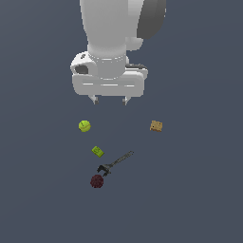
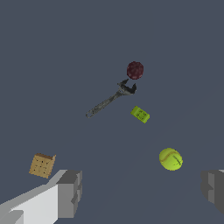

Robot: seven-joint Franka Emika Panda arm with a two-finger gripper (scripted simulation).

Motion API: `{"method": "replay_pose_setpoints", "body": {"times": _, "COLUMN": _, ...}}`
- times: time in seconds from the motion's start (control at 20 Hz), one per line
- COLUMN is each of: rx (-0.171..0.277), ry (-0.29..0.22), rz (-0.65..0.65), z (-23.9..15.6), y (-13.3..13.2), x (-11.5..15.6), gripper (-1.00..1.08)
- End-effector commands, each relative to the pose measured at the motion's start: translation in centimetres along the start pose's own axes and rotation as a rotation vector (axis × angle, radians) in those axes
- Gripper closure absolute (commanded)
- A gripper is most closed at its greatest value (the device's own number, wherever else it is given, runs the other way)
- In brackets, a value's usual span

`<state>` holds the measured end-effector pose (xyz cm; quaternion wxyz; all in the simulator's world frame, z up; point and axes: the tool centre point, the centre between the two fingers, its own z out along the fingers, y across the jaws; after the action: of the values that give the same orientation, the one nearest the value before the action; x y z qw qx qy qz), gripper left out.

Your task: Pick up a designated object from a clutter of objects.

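- My target, the lime-green block [image 1: 98,151] [image 2: 140,114], lies flat on the dark grey floor [image 1: 42,190] [image 2: 52,52], turned at a slant, with nothing touching it.
- Closest to it I see the dark grey wrench [image 1: 115,163] [image 2: 109,100], lying flat just beside the block toward the exterior view's right; its jawed head points down toward the dark red bumpy ball [image 1: 97,181] [image 2: 135,70].
- That red ball sits right at the wrench head; I cannot tell whether the two touch. It is the item lowest in the exterior view, below the block.
- The yellow-green tennis ball [image 1: 84,126] [image 2: 170,159] rests above the block in the exterior view, slightly toward that view's left, near but clearly apart from it.
- The tan cube [image 1: 156,126] [image 2: 42,165] stands off alone toward the exterior view's right, well apart from everything else in the clutter.
- My gripper [image 1: 110,100] [image 2: 140,192] hangs above the floor, pointing straight down, over the ground between the tennis ball and the cube, not over the block.
- Its jaws are spread wide and hold nothing; in the wrist view the two grey fingers [image 2: 70,192] stand far apart with bare floor between them.
- The white arm [image 1: 116,33] rises out of the top of the exterior view.
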<state>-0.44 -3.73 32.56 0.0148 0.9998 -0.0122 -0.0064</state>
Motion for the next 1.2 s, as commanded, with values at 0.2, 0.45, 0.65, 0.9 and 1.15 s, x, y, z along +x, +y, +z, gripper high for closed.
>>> {"method": "replay_pose_setpoints", "body": {"times": 0.2, "rx": 0.009, "ry": -0.002, "rz": 0.002, "z": -0.1, "y": 0.0, "x": -0.1, "gripper": -0.92}}
{"method": "replay_pose_setpoints", "body": {"times": 0.45, "rx": 0.032, "ry": -0.007, "rz": 0.01, "z": -0.6, "y": 0.1, "x": -0.5, "gripper": -0.92}}
{"method": "replay_pose_setpoints", "body": {"times": 0.65, "rx": 0.032, "ry": -0.007, "rz": 0.011, "z": -0.6, "y": 0.1, "x": -0.5, "gripper": -0.92}}
{"method": "replay_pose_setpoints", "body": {"times": 0.9, "rx": 0.032, "ry": -0.006, "rz": -0.009, "z": -0.1, "y": 0.2, "x": -0.2, "gripper": -0.92}}
{"method": "replay_pose_setpoints", "body": {"times": 1.15, "rx": 0.031, "ry": -0.005, "rz": -0.057, "z": 1.2, "y": 0.6, "x": 0.3, "gripper": -0.92}}
